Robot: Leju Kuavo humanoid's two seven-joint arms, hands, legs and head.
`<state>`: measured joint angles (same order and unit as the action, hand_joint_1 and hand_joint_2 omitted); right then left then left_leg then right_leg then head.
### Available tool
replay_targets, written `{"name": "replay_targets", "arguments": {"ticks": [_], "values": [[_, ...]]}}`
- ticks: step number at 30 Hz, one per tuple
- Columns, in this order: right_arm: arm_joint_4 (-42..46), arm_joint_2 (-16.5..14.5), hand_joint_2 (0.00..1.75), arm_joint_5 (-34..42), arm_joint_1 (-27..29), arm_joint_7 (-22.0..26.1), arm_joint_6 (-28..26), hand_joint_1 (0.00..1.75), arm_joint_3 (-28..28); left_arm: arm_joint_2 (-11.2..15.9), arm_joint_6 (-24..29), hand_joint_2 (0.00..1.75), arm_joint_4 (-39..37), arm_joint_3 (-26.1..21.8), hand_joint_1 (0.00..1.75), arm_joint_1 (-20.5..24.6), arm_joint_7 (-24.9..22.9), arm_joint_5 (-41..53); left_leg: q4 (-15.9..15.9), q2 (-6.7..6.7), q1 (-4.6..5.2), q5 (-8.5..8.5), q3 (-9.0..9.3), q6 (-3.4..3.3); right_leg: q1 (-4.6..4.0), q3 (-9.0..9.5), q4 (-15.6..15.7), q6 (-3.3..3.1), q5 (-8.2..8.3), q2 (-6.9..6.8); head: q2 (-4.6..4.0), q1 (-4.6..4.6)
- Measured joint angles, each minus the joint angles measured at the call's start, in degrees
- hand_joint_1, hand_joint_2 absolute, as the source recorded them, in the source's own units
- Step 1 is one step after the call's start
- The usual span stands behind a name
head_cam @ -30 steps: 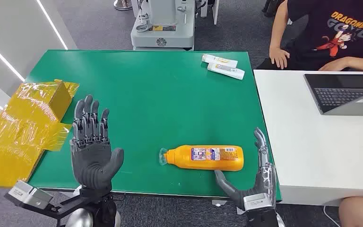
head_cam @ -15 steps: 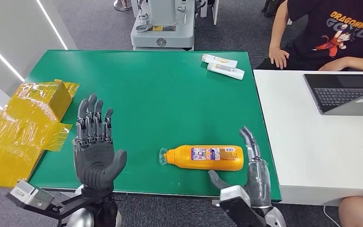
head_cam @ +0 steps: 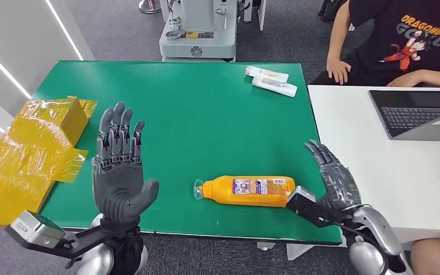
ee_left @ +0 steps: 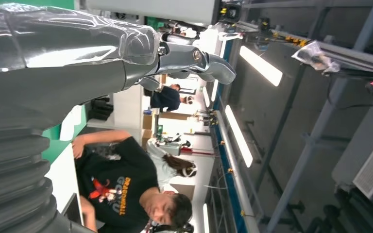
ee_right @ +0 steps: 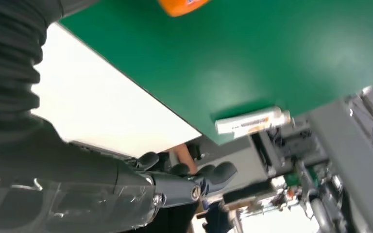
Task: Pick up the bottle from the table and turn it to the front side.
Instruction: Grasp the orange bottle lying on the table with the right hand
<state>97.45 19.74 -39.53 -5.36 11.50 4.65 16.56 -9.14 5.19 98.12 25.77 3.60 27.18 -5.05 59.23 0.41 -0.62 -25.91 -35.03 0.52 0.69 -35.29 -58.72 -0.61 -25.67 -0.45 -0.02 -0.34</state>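
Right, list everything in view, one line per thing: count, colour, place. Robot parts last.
bottle: one, orange with a clear cap, lying on its side near the front edge of the green table, cap toward the left hand
tubes: two, white, side by side at the far right corner of the table
green table: one, green, in front of the robot
box: one, covered in yellow tape, at the table's left edge
white table: one, white, right of the green table
laptop: one, grey, open on the white table
person: one, black printed shirt, seated behind the white table
left hand: one, dark grey, raised open
right hand: one, dark grey, open beside the bottle's base
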Motion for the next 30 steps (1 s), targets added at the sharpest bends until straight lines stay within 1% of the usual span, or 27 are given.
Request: {"name": "replay_targets", "arguments": {"ticks": [2,4,6,8,10,12,14,17,21,26,30], "values": [[-2.8,3.2,1.75,3.2,-4.1,1.7,6.3,0.0,0.5,0.0,-0.8,1.75,-0.2,0.0,0.0,0.4,-0.2,0.0,0.0,0.04,0.01,0.01,-0.02,-0.01,0.01,0.0,0.0,0.03,0.05,0.04,0.0,0.0],[-6.8,6.3,1.75,6.1,-9.9,4.2,12.7,0.0,2.2,0.0,-1.4,1.75,-0.3,0.0,0.0,0.7,-0.4,-0.1,0.0,0.09,0.01,0.04,-0.04,-0.04,0.01,0.01,0.0,0.07,0.1,0.09,0.0,0.02],[-11.7,8.0,1.75,7.9,-17.0,6.9,17.7,0.0,5.3,0.0,-1.7,1.75,-0.5,0.0,0.0,0.9,-0.2,-0.4,0.0,0.18,0.01,0.07,-0.03,-0.06,0.01,0.0,0.0,0.06,0.16,0.17,0.0,0.02],[-17.4,8.3,1.75,10.0,-24.7,9.5,21.5,0.0,10.1,0.1,-1.3,1.75,-0.6,0.0,0.0,1.0,0.3,-0.8,0.0,0.26,0.01,0.14,0.0,-0.08,0.01,0.0,0.0,0.03,0.2,0.23,0.0,0.02],[-23.1,7.6,1.75,12.5,-31.9,11.3,24.0,0.0,16.0,0.3,-0.6,1.75,-0.6,0.0,0.0,1.1,0.9,-1.3,0.0,0.23,0.0,0.24,0.02,-0.08,-0.01,0.0,0.0,0.02,0.22,0.19,0.0,0.01],[-27.8,6.2,1.75,14.6,-37.3,12.1,25.0,0.0,21.2,0.4,-0.1,1.75,-0.6,0.0,0.0,1.2,1.2,-1.5,0.0,0.13,-0.02,0.3,0.03,-0.04,-0.03,0.0,0.0,0.01,0.21,0.11,0.0,0.01],[-31.4,4.5,1.75,15.9,-40.9,12.4,25.3,0.0,25.4,0.6,0.3,1.75,-0.6,0.0,0.0,1.2,1.3,-1.7,0.0,0.04,-0.04,0.31,0.01,-0.02,-0.07,0.0,0.0,0.01,0.21,0.04,0.0,0.01],[-35.0,2.0,1.75,17.1,-43.6,12.7,25.2,0.0,30.2,0.7,0.6,1.75,-0.6,0.0,0.0,1.1,1.4,-1.7,0.0,-0.02,-0.06,0.31,-0.02,-0.01,-0.1,-0.01,-0.1,0.01,0.2,-0.02,0.0,0.01],[-37.9,-0.4,1.75,18.1,-44.7,13.0,25.1,0.0,34.3,1.0,0.7,1.75,-0.6,0.0,0.0,1.1,1.4,-1.7,0.0,-0.04,-0.04,0.3,-0.05,-0.01,-0.11,-0.02,0.0,0.02,0.18,-0.03,0.0,0.01],[-40.4,-2.4,1.75,19.2,-44.8,13.6,24.7,0.0,38.0,1.1,0.8,1.75,-0.6,0.0,0.0,1.2,1.4,-1.7,0.0,-0.05,-0.03,0.3,-0.07,-0.02,-0.09,-0.02,0.0,0.04,0.18,-0.04,0.0,0.02],[-41.7,-3.2,1.75,19.6,-44.7,13.8,24.7,0.0,39.7,1.1,1.0,1.75,-0.6,0.0,0.0,1.2,1.4,-1.8,0.0,-0.05,-0.02,0.3,-0.07,-0.02,-0.09,-0.01,0.0,0.04,0.19,-0.04,0.0,0.01]]}}
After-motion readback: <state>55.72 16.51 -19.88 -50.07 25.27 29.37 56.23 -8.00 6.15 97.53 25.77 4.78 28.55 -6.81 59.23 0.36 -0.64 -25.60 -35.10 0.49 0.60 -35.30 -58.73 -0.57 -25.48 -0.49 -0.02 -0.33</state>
